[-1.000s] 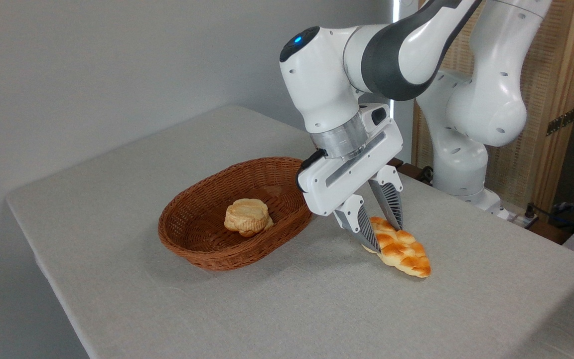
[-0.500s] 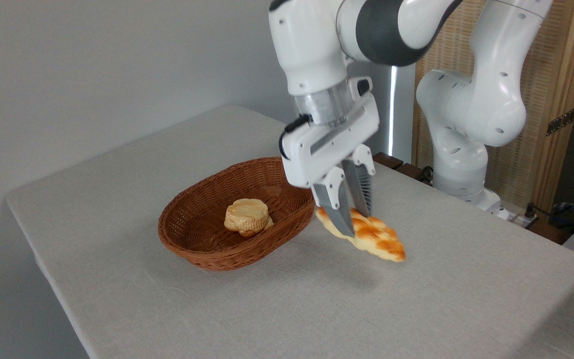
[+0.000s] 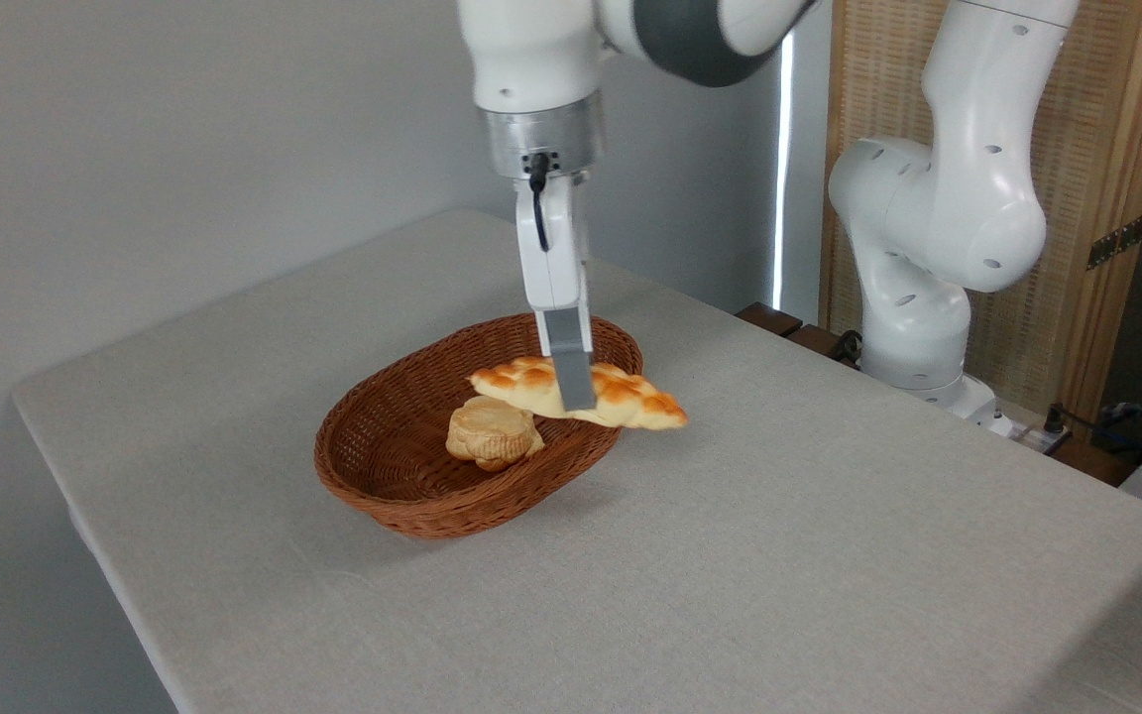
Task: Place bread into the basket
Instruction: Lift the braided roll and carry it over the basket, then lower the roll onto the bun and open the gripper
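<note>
Camera view: the claw (image 3: 571,397) grips the bread (image 3: 621,399) mid-loaf above the basket (image 3: 402,496), its right tip overhanging the rim, so release risks it tipping out onto the surface (image 3: 779,555).

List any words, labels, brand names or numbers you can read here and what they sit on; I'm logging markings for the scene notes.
None can be read.
The robot arm shows only plain white and grey shells, no legible logo.
The gripper, the bread it holds, the bun, the basket and the tablecloth bear no print.
</note>
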Controlling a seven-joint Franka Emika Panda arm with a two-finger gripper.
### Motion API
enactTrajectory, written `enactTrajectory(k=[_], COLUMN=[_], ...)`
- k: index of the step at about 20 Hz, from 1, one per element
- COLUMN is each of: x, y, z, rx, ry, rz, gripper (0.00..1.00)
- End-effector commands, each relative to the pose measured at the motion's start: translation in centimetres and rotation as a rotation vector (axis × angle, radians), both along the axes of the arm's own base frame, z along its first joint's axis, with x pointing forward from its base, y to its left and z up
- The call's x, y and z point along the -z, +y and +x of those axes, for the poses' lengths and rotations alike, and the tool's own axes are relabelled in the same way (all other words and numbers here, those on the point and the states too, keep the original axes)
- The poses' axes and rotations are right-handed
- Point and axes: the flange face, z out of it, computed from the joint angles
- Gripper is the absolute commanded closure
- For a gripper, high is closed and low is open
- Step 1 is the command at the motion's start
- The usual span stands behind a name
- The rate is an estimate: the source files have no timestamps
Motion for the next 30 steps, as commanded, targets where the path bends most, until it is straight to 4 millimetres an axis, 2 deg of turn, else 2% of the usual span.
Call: enactTrajectory(k=[1,4,5,7,9,22,30], x=[0.1,0.4,0.5,1.2,1.4,2.2,2.2], y=[-3.4,-5.1,-5.9,-7.0,-7.8,-7.9,-7.7], z=[0.5,1.5,1.7,2.2,2.1,2.1,2.1], rx=[-0.245,-0.377,-0.4,-0.411,-0.391,-0.391,-0.398], ry=[0.044,0.03,0.013,0.005,0.002,0.015,0.025], rz=[-0.066,-0.081,-0.086,-0.087,-0.084,-0.079,-0.076], gripper=[0.46,0.37,0.36,0.34,0.26,0.0,0.0])
